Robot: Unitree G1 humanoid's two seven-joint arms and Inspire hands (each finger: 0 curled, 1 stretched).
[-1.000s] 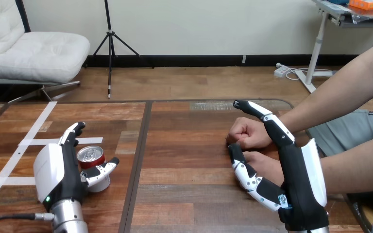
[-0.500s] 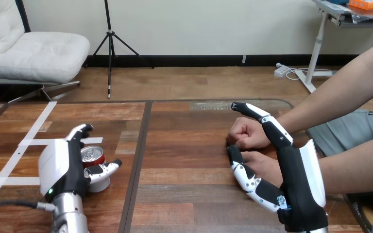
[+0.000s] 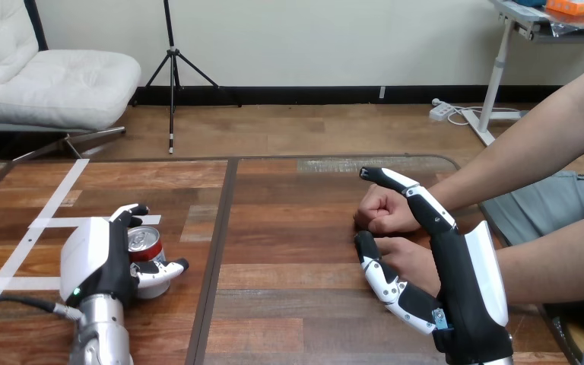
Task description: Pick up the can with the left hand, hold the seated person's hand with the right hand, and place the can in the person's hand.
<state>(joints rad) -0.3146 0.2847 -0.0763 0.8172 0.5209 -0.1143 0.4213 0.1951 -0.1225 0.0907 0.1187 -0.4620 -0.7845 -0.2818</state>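
A red can (image 3: 144, 242) with a silver top stands on the wooden table (image 3: 289, 228) at the left. My left hand (image 3: 91, 262) is around it: the fingers (image 3: 129, 212) curl over its far side and the thumb (image 3: 163, 270) presses its near side. At the right, my right hand (image 3: 468, 281) is held on edge with straight fingers (image 3: 411, 194) and the thumb (image 3: 376, 274) spread. The person's lower hand (image 3: 409, 257) lies below that thumb and the fingers, not touching them. The person's upper hand (image 3: 384, 209) is a fist resting below my fingertips.
White tape strips (image 3: 53, 222) mark the table at the left, behind the can. A dark seam (image 3: 220, 251) runs down the table's middle. The person's forearms (image 3: 532, 152) come in from the right edge.
My left hand has lowered and turned a little at the can, and the hand has drawn closer to it. My right hand has stayed almost still.
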